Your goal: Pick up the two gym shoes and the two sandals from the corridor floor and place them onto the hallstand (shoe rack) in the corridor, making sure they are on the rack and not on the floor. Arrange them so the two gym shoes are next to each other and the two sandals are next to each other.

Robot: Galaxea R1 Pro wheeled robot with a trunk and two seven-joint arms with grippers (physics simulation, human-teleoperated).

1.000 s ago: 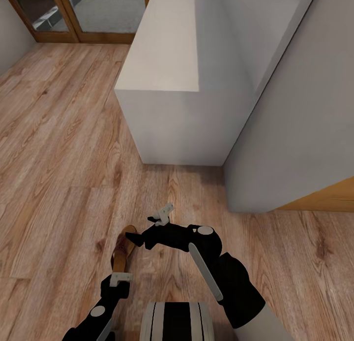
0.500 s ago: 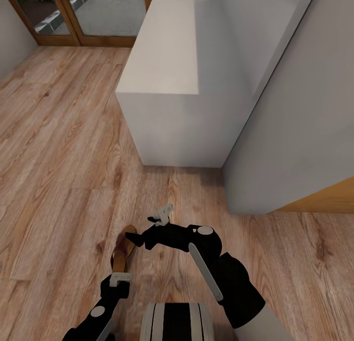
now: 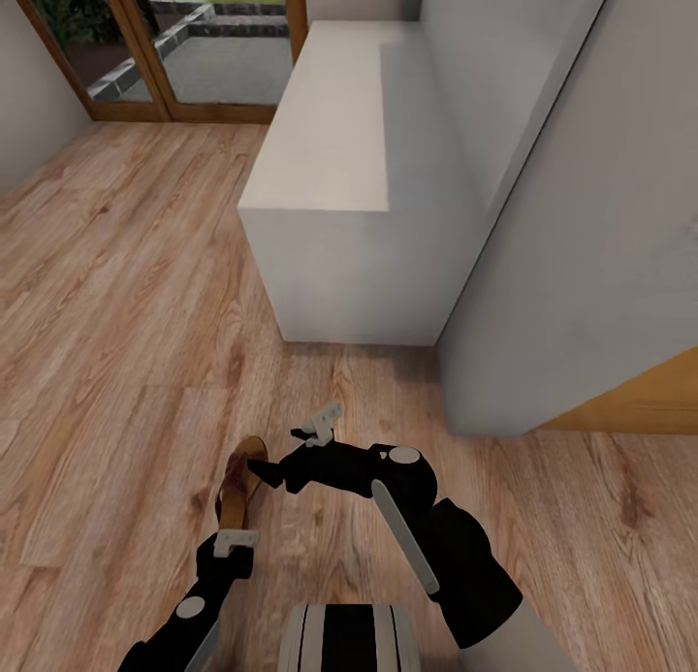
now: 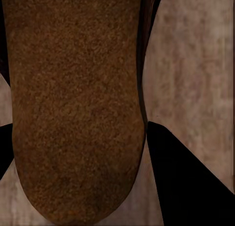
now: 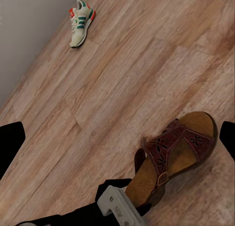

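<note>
One brown sandal (image 3: 240,480) lies low over the corridor floor (image 3: 116,342), with my left gripper (image 3: 233,540) shut on its heel end. Its tan footbed (image 4: 73,103) sits between the black fingers (image 4: 191,187). The right wrist view shows the sandal (image 5: 176,152) with its cut-out strap and the left gripper's grey pad (image 5: 119,206) at the heel. My right gripper (image 3: 296,449) hovers open just right of the sandal, nothing between its fingers. One gym shoe (image 5: 81,26) lies on the floor by a grey wall. The hallstand (image 3: 330,168) stands ahead, its bench top bare.
A grey wall panel (image 3: 582,216) rises right of the hallstand, with an orange-brown edge (image 3: 640,400) at its foot. A wood-framed glass door (image 3: 194,42) closes the far end. Open plank floor stretches to the left.
The whole head view has shifted, showing more of the door: the camera moved. My left gripper and the sandal shifted slightly up and left. The right arm holds its pose.
</note>
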